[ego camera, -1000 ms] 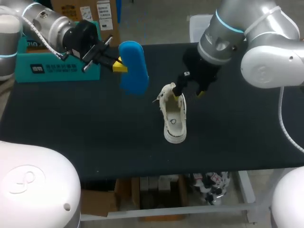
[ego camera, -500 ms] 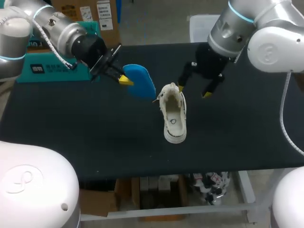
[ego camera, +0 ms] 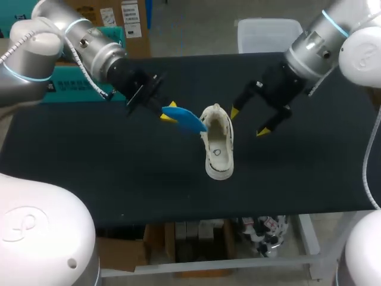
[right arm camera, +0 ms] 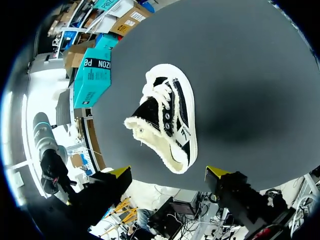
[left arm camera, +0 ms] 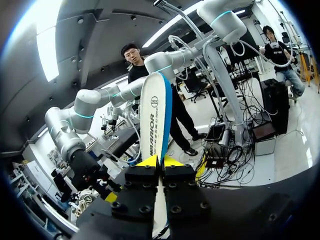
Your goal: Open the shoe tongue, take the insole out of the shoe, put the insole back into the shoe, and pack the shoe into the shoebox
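A white fleece-lined shoe (ego camera: pixel 218 143) stands mid-table, its toe facing the far side; in the right wrist view the shoe (right arm camera: pixel 167 117) shows a black side and white laces. My left gripper (ego camera: pixel 168 113) is shut on a blue insole (ego camera: pixel 189 121), whose free end hangs just left of the shoe's collar. Seen from the left wrist, the insole (left arm camera: pixel 155 117) rises, its white printed face in view, from between the shut yellow tips of the left gripper (left arm camera: pixel 160 161). My right gripper (ego camera: pixel 248 122) is open, to the right of the collar and apart from it. The right gripper (right arm camera: pixel 168 171) holds nothing.
The teal shoebox (ego camera: pixel 62 86) lies at the far left of the black table (ego camera: pixel 119 173), partly behind my left arm; the right wrist view also shows the shoebox (right arm camera: pixel 95 75). A pale plastic bin (ego camera: pixel 265 34) stands past the far edge.
My left arm has carried the insole down and to the right, tilting it flat toward the shoe's collar. The right gripper has drawn back rightward from the shoe, staying open.
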